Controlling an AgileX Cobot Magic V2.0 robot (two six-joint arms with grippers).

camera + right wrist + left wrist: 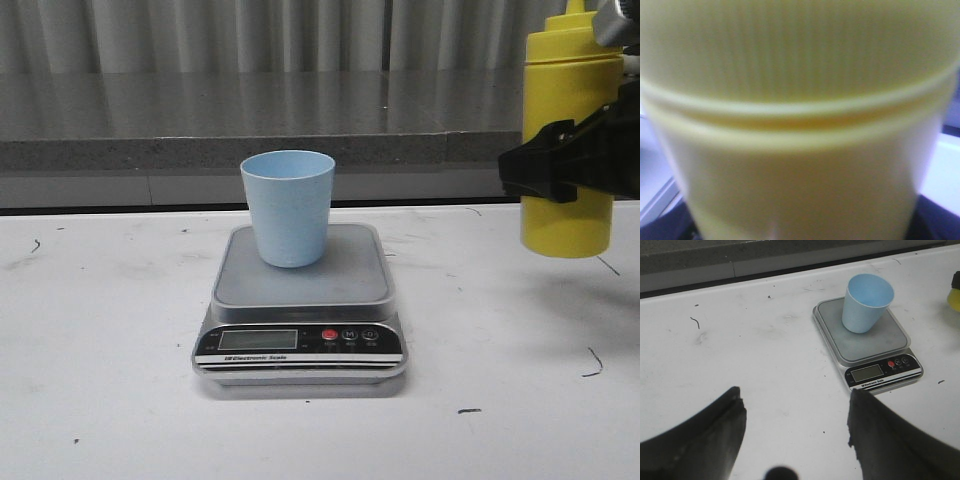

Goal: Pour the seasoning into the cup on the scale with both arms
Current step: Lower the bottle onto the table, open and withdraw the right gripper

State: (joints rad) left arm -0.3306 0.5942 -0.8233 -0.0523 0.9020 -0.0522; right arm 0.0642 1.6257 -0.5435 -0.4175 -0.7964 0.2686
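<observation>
White scuffed table point(100, 330) below a grey ledge, pale curtain behind. At frame centre, scale point(300, 310) with blue cup point(288, 207) upright on its platform. At right edge, yellow seasoning bottle point(568, 140) held upright above the table, right end effector point(565, 160) clamped around its middle. Left end effector point(795, 435) spread wide, gripping nothing, high over bare table, well apart from the scale

front: low, level, facing forward over the table point(100, 400) | left wrist: raised, angled down, farther back | right wrist: pressed against the seasoning point(800, 125), blurred | shared by front and left wrist: scale point(300, 345) point(867, 347), cup point(288, 205) point(865, 302)
</observation>
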